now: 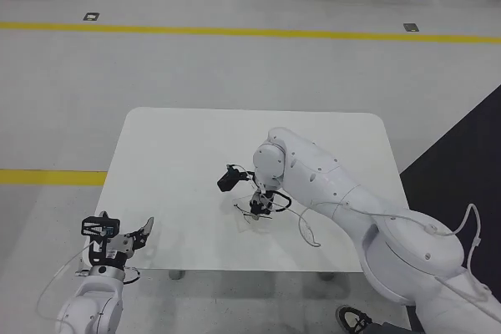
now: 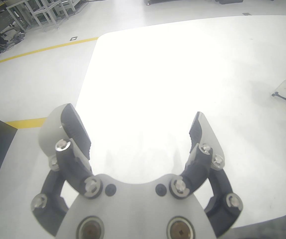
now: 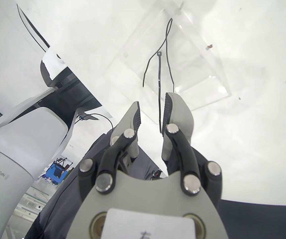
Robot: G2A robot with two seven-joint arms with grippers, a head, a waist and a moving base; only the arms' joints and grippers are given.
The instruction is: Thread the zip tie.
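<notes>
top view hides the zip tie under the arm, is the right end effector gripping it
Observer: No. The right end effector has its fingers apart, and the zip tie strap runs between them, close to one pad.
Operator: what's the tie resting on
Observer: A clear plate lying flat on the table.
Operator: is the left one holding anything
Observer: No. The left end effector is open and holds nothing, over bare tabletop well off from the plate.

left gripper (image 2: 133, 110): fingers spread wide | right gripper (image 3: 152, 98): pointing down, fingers narrowly parted
</notes>
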